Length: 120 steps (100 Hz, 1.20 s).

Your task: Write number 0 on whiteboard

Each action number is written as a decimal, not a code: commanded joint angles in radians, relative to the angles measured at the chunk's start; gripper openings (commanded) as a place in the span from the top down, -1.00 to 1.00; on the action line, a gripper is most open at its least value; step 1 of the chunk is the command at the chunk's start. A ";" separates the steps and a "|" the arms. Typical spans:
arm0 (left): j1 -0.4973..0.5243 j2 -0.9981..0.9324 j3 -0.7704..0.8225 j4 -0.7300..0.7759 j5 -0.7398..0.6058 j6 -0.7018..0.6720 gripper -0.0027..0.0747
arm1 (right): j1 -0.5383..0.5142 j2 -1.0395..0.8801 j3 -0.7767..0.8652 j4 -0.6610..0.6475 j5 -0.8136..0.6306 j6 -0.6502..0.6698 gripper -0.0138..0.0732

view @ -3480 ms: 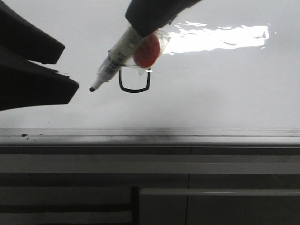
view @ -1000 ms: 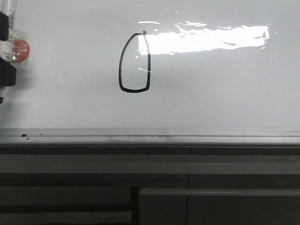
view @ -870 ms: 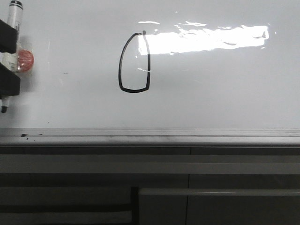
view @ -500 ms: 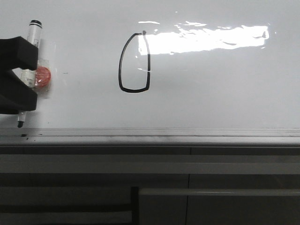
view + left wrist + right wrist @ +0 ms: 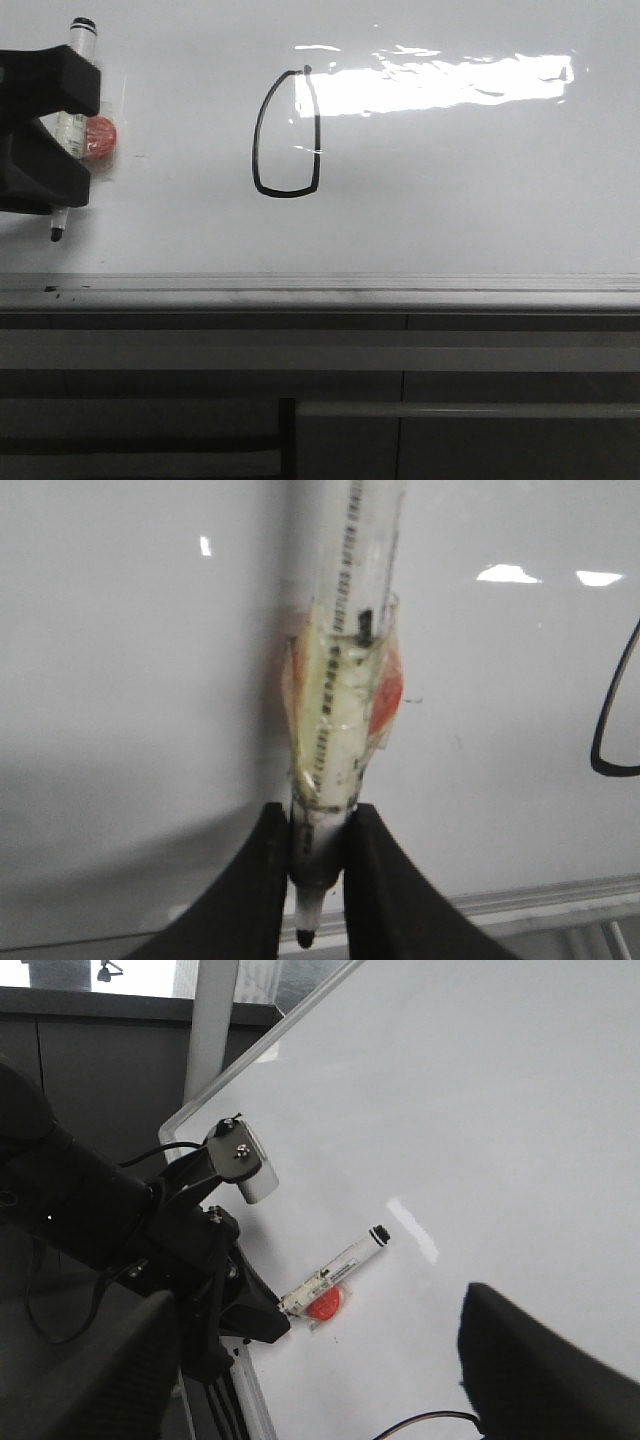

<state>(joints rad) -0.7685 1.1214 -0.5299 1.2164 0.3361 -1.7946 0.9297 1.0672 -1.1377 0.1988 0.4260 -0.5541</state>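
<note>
Marker [image 5: 72, 100] near whiteboard [image 5: 480, 200] left edge

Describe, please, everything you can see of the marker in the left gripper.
The marker is a white-barrelled whiteboard pen with printed lettering, a black end cap on top and a dark tip pointing down. Clear tape binds an orange-red round piece to its barrel. It stands nearly upright, clamped in the left gripper, beside the whiteboard, left of the number 0.

Whiteboard [image 5: 480, 200] bearing number 0 [image 5: 287, 132]
</note>
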 commanded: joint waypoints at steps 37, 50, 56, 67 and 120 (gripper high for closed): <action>-0.001 0.063 -0.035 0.079 0.001 -0.062 0.98 | 0.000 -0.022 -0.038 0.000 -0.064 -0.005 -0.46; -0.001 0.063 -0.035 0.079 0.006 -0.062 0.98 | 0.000 -0.022 -0.038 0.000 -0.060 -0.005 -0.46; -0.001 0.063 -0.035 0.079 0.006 -0.062 0.98 | 0.000 -0.022 -0.038 0.000 -0.060 -0.005 -0.46; -0.001 0.063 -0.035 0.104 0.006 -0.062 0.93 | 0.000 -0.022 -0.038 0.000 -0.060 -0.005 -0.46; -0.001 0.048 -0.035 0.189 0.014 -0.062 -0.08 | 0.000 -0.022 -0.038 0.000 -0.060 -0.005 -0.46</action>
<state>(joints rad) -0.7685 1.1968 -0.5393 1.3745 0.3253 -1.8451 0.9297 1.0672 -1.1377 0.1988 0.4336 -0.5543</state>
